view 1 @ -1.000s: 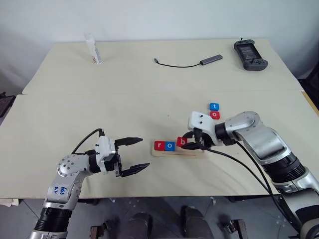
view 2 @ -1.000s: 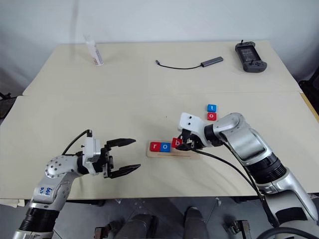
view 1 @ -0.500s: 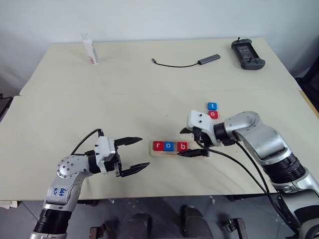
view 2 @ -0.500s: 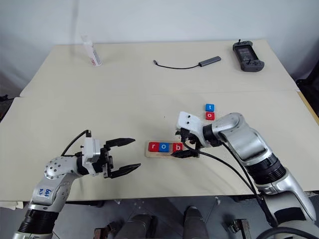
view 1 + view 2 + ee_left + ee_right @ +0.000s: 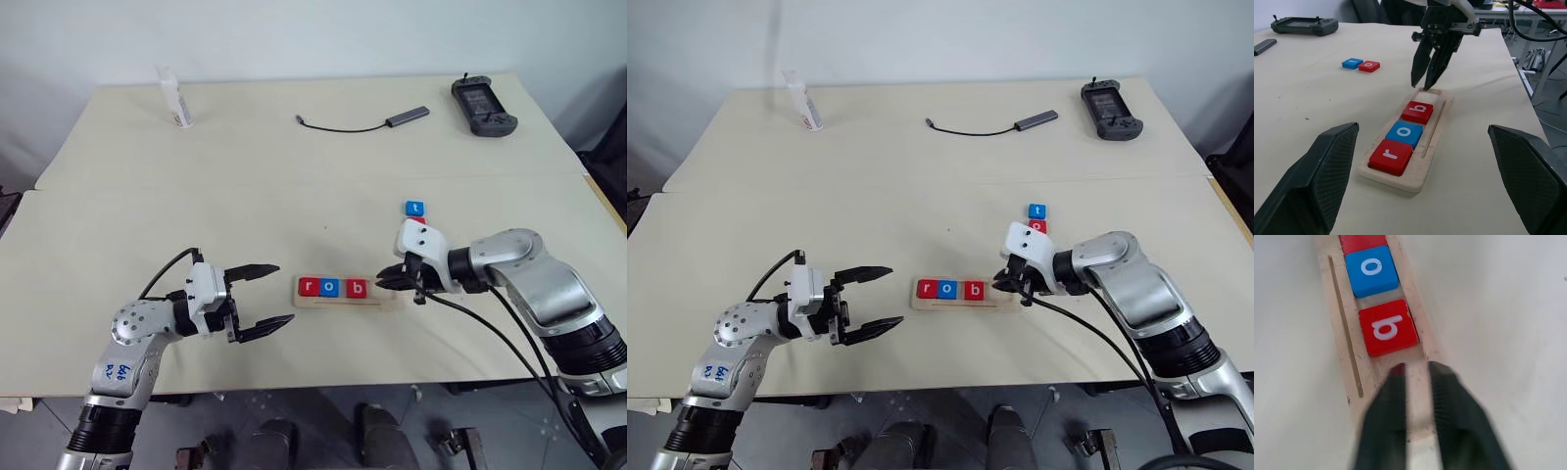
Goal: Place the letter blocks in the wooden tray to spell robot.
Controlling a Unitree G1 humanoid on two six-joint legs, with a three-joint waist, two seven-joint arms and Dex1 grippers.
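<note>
The right gripper [image 5: 400,277], right of centre in the left eye view, has its two black fingers pressed together on nothing, its tips over the bare right end of the wooden tray [image 5: 387,297]. A second ago those fingers were around the red b block [image 5: 358,288]; half a second ago they stood spread beside it, and now they have drawn off to the right and shut. So the b is released and seated, and the third letter looks done.

In the tray, from its left end, lie the red r block [image 5: 310,287], the blue o block [image 5: 331,288] and the b, in a row, with a small gap between the o and the b; the rest of the tray is bare.

The blue t block [image 5: 414,208] and the red o block [image 5: 1369,66] lie on the table, touching, above and right of the tray. They are still to be placed.

The left gripper [image 5: 263,296], lower left of centre, hangs spread and empty, as it did a second ago.
</note>
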